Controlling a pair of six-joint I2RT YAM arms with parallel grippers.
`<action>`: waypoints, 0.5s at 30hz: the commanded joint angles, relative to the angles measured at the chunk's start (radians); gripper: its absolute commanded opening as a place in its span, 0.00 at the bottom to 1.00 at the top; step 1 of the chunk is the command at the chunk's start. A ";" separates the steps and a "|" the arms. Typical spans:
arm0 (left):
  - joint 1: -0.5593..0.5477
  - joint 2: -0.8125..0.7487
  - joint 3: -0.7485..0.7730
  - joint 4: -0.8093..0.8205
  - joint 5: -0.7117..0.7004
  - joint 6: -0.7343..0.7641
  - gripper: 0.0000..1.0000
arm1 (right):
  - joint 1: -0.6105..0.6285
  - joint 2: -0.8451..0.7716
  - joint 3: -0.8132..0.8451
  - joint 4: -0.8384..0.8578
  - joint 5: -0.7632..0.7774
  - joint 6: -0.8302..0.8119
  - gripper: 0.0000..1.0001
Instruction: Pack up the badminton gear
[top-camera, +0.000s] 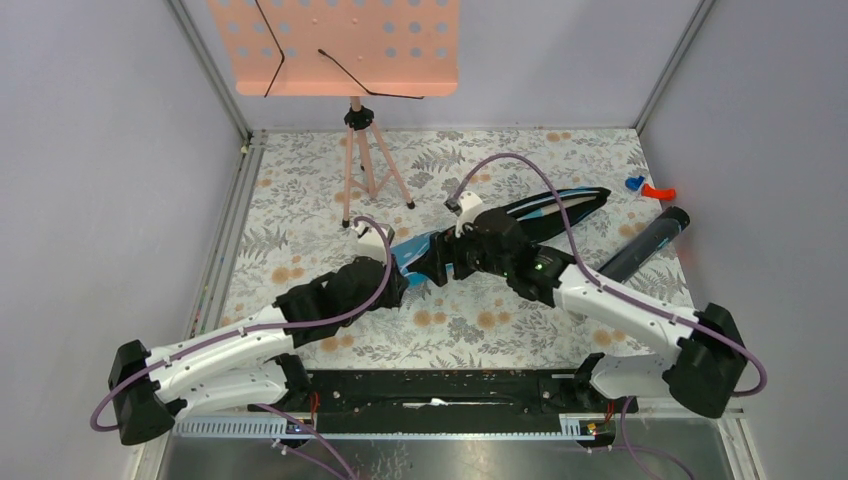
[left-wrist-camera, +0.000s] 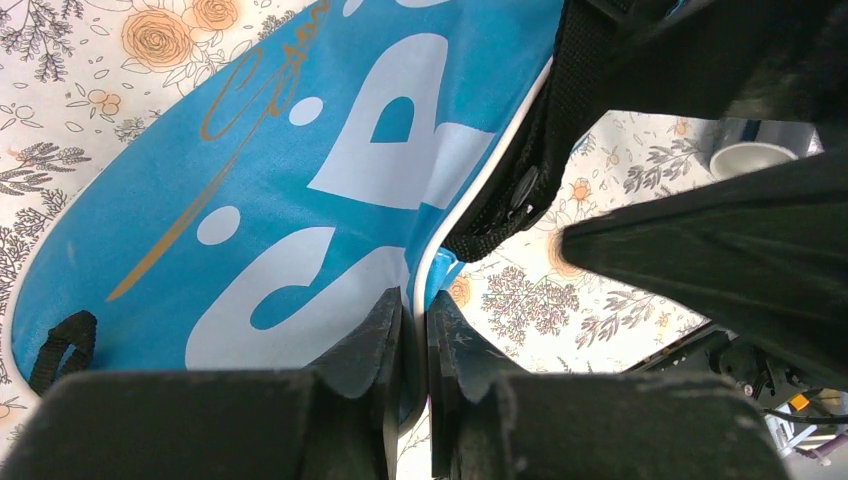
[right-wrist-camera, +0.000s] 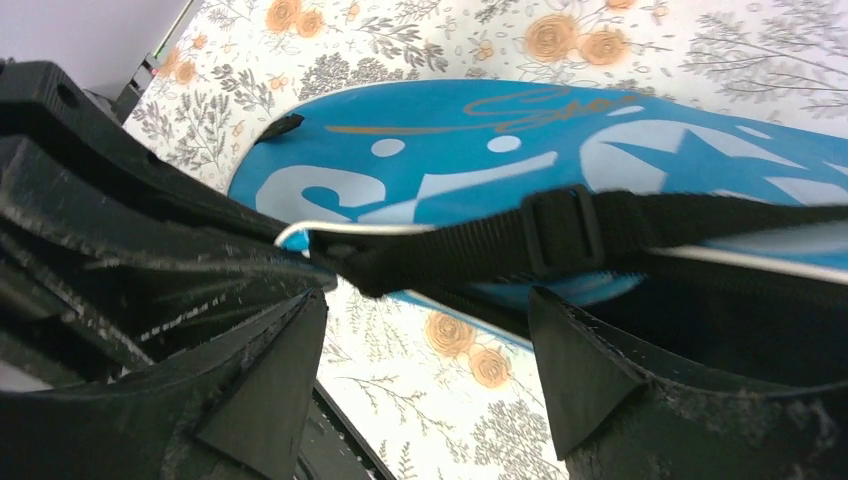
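Between the left gripper's (left-wrist-camera: 418, 312) fingers (left-wrist-camera: 380, 325): the white piped rim of the racket bag (left-wrist-camera: 300, 170), pinched tight. Pads are matte black, scuffed, nearly meeting. Bag cloth is smooth, bright blue, with big pale block letters and thin gold script. A small black loop sits at its rounded end.

Right gripper (right-wrist-camera: 425, 300): jaws wide apart, wedge-shaped tips, rough black plastic. A ribbed black webbing strap (right-wrist-camera: 450, 250) with a flat buckle crosses just beyond the tips; whether they touch it cannot be told.

Top view: the bag lies mid-table on the floral cloth (top-camera: 450, 325), long and tapering. Its long axis slants from near-left to far-right, dark narrow end toward the far right corner. Black tube (top-camera: 645, 243), round and smooth, lies right of the bag on a similar slant. Peach perforated music stand (top-camera: 335, 45) on a tripod at the far edge.
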 joint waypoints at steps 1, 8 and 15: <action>-0.004 -0.039 0.016 0.075 -0.027 -0.056 0.00 | 0.005 -0.121 -0.027 -0.077 0.141 -0.056 0.81; -0.004 -0.045 0.027 0.041 -0.021 -0.070 0.00 | 0.005 -0.134 -0.060 -0.107 0.232 -0.080 0.79; -0.004 -0.028 0.032 0.044 0.001 -0.070 0.00 | 0.004 -0.036 0.012 -0.059 0.117 -0.053 0.70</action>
